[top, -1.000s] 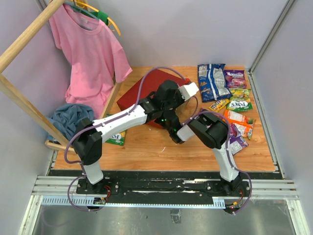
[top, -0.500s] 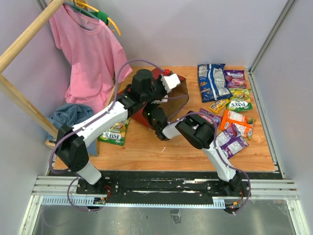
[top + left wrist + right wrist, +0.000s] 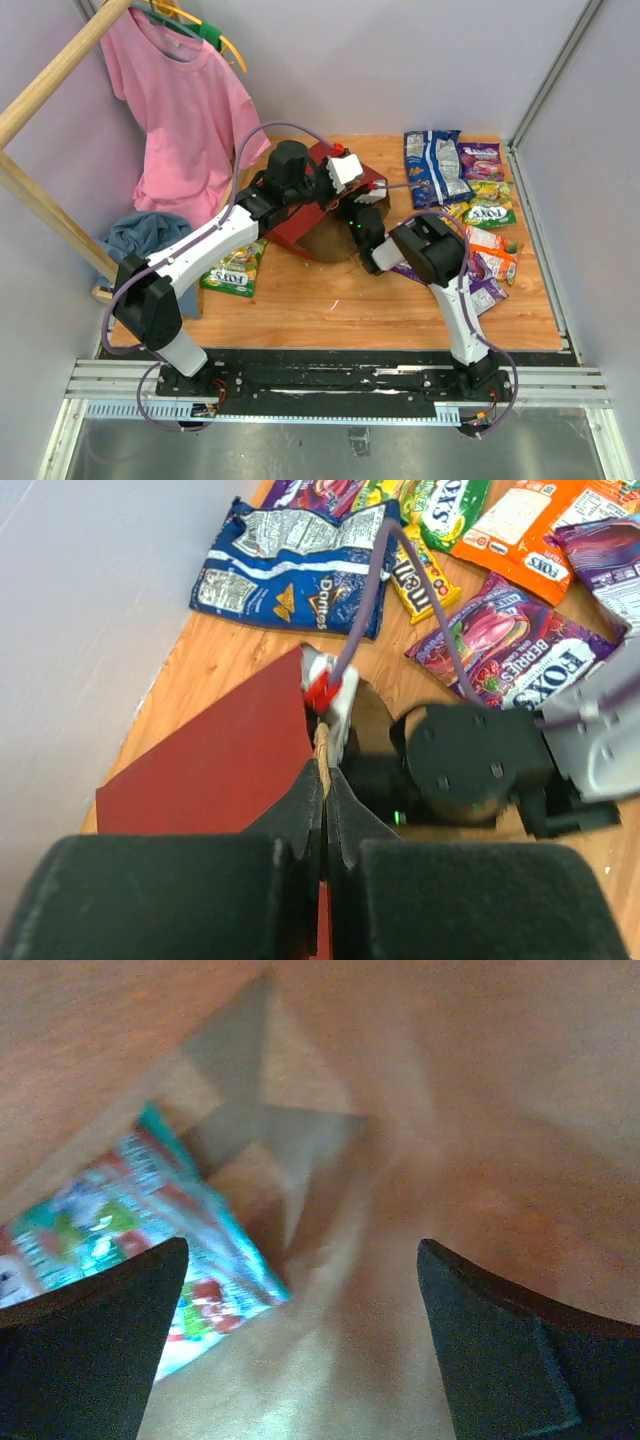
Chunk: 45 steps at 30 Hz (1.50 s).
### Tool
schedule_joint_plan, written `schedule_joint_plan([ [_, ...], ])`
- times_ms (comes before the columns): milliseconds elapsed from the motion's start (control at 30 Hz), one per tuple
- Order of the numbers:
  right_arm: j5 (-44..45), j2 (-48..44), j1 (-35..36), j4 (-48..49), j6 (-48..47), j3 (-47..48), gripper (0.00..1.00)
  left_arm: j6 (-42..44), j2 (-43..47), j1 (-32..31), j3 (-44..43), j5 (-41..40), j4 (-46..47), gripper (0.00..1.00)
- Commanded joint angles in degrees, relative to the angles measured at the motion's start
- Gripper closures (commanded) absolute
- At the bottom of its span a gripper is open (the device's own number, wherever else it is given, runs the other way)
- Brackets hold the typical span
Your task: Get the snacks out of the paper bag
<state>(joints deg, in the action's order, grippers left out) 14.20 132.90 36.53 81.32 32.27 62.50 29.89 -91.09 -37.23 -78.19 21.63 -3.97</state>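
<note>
Wooden table and its load
Snack packets lay right of the red paper bag, one green packet left.

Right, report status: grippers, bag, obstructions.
Left gripper shut on paper bag, holding its mouth open. Right gripper open, inside the bag. Teal packet ahead of it, ungripped. Nothing seen blocking.

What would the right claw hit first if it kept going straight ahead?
Probably the bag's brown inside, since the right gripper points into it. A teal packet lies just left of that line; depth is unclear.
</note>
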Motion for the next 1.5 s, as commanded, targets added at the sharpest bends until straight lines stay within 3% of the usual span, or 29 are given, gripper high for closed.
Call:
schedule_joint_plan([
  [0,-6.8,-4.36,-2.67,-3.49,0.94,-3.06,0.01,-1.43,3.33,0.32,0.13,1.2,2.32,1.0],
  [167,-8.67,-4.29,-3.33,-13.17,-0.8,1.09,0.01,-2.29,3.21,0.32,-0.58,0.67,2.34,1.0],
  [433,-18.82,0.83,-4.69,-14.73,3.33,8.75,0.01,-2.19,2.35,0.28,-0.98,-1.41,2.04,1.0],
  [633,-24.93,3.11,-5.79,-22.74,5.56,15.71,0.01,-2.03,1.8,0.32,-1.27,-1.26,2.29,0.99],
  [1267,-33.78,9.44,-6.13,-49.74,12.45,32.7,0.0,-2.01,1.02,0.32,-3.21,-1.67,0.83,1.0],
  [1467,-40.17,8.72,-6.12,-49.32,15.89,31.93,0.14,-1.6,1.18,0.32,-2.98,-3.24,0.93,0.99],
])
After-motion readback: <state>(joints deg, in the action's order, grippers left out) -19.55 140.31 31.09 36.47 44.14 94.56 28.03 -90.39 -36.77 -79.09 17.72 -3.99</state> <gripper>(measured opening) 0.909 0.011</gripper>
